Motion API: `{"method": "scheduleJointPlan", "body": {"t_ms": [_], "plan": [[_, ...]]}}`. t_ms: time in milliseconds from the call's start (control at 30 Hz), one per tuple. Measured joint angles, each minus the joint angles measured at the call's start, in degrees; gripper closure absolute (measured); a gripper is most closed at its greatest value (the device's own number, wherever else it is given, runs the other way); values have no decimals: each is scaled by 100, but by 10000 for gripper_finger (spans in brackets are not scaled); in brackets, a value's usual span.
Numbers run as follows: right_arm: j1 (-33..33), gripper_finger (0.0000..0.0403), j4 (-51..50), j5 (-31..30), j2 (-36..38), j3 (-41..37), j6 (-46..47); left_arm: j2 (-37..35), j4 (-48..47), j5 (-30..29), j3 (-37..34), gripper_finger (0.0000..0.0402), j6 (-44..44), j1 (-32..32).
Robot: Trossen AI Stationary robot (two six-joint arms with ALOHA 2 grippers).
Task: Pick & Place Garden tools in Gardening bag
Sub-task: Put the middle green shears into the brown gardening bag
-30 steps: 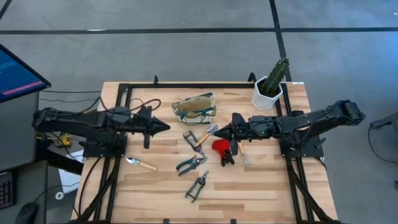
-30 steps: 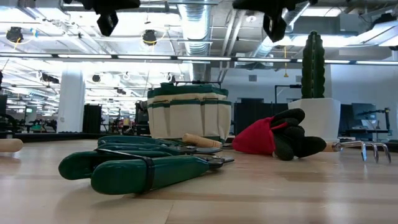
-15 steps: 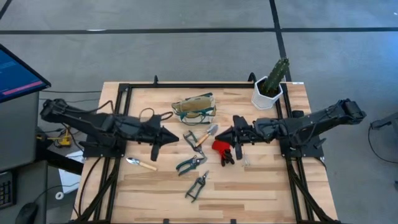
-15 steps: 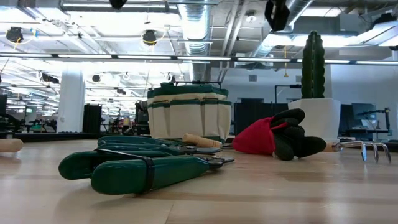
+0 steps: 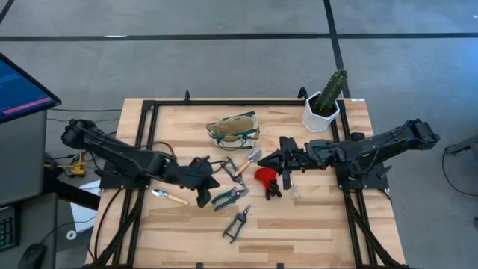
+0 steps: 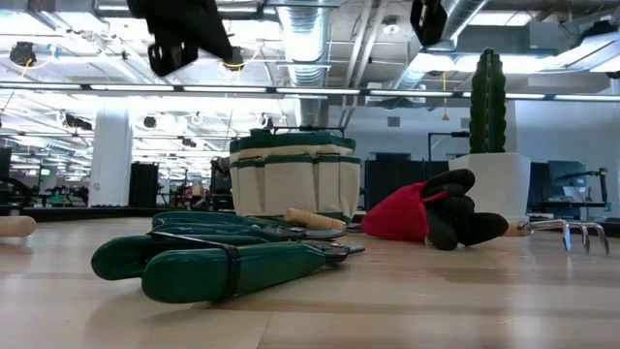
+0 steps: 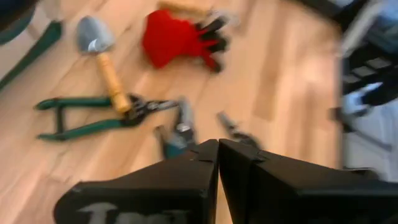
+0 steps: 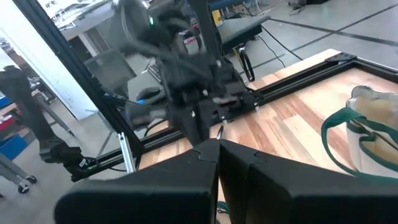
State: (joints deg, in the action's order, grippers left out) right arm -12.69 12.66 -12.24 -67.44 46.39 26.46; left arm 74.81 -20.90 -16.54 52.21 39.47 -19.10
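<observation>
Both grippers' jaws pressed together, empty, above green-handled shears (image 5: 229,196) and near red glove.

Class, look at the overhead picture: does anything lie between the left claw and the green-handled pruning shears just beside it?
Nothing visible does. The left claw, shut, hangs right beside the pruning shears, with only bare table between.

Grey floor (image 5: 224,67), ducts (image 6: 310,39) perhaps overhead

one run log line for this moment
phase: approach | left gripper: shut, empty, above green pruning shears | right gripper: shut, empty, near red glove | gardening bag: no tools seen inside
</observation>
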Motion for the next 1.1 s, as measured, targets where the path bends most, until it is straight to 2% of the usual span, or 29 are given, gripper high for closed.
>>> {"method": "scheduleJointPlan", "body": {"t_ms": [167, 367, 567, 667, 833, 1100], "plan": [[6, 403, -17, -7, -2, 0, 4, 561, -19, -200, 0, 400, -5, 194], [7, 403, -25, -7, -2, 0, 11, 889, 20, 545, -2, 400, -114, 471], [7, 403, -43, -7, -2, 0, 9, 1057, 31, 654, -2, 389, -208, 465], [7, 403, -84, -7, -2, 0, 7, 1171, 39, 686, -2, 374, -281, 449], [11, 403, -248, -6, -4, 0, 0, 1374, 80, 1081, -2, 337, -283, 444], [11, 403, -362, -7, -4, 0, 0, 1734, 213, 1121, -4, 276, -261, 442]]}}
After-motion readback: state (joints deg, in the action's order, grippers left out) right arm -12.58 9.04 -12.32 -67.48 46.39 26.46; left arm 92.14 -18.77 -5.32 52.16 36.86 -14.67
